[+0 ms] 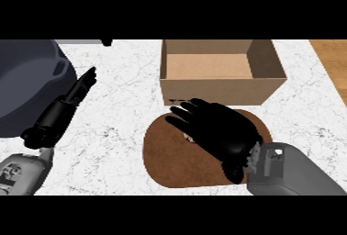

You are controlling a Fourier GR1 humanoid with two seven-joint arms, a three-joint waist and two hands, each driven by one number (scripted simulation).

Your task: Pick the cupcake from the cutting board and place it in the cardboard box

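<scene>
A round brown cutting board (169,160) lies on the marble counter, just in front of the open cardboard box (220,87). My right hand (217,128) hangs over the board's upper part, palm down, fingers spread and pointing toward the box. It hides nearly all of the cupcake (190,137); only a small pale sliver shows under the fingers. I cannot see any fingers curled round the cupcake. My left hand (71,98) rests at the left with straight fingers pointing away, holding nothing.
A large dark grey pot or pan (27,78) fills the upper left corner, beside my left hand. A wooden surface (332,59) borders the counter at the upper right. White marble counter (108,137) shows between the board and my left arm.
</scene>
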